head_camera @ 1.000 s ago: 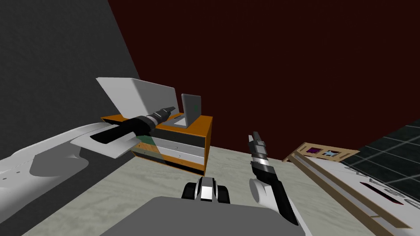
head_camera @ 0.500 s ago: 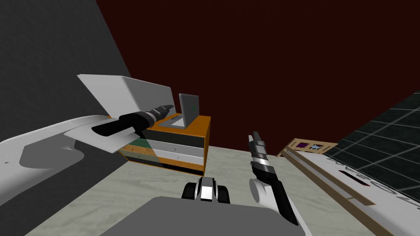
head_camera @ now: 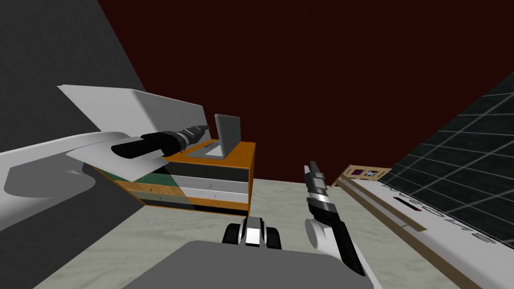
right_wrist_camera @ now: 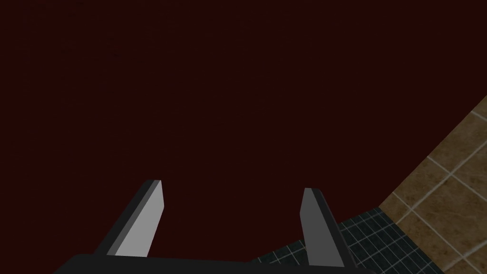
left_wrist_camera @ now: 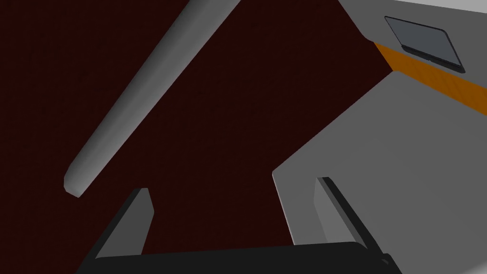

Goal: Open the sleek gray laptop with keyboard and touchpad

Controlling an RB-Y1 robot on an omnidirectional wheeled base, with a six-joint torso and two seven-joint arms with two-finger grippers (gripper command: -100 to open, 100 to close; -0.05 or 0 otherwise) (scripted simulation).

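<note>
A small grey laptop (head_camera: 227, 131) stands on the orange top of a chest of drawers (head_camera: 240, 155). Its lid is up, nearly vertical, above its flat base (head_camera: 208, 149). My left arm reaches over the chest. The left gripper (head_camera: 205, 129) is just short of the lid's edge, open and holding nothing. In the left wrist view the open left gripper (left_wrist_camera: 233, 185) points at the dark red wall, between a long grey bar (left_wrist_camera: 142, 90) and a grey panel (left_wrist_camera: 390, 157). A dark rectangular pad (left_wrist_camera: 424, 42) lies beyond an orange strip. My right gripper (head_camera: 312, 164) is raised over the floor, open and empty (right_wrist_camera: 231, 186).
A big white slab (head_camera: 140, 108) rises at the back left of the chest, and another white panel (head_camera: 120, 168) lies under my left forearm. A framed picture (head_camera: 364, 173) and a long white board (head_camera: 426, 215) lie to the right, below a dark tiled wall (head_camera: 452, 150).
The whole head view has swung, so the chest and laptop sit further left and the tiled wall looms larger. The left gripper keeps its place by the lid. The right arm is still.
</note>
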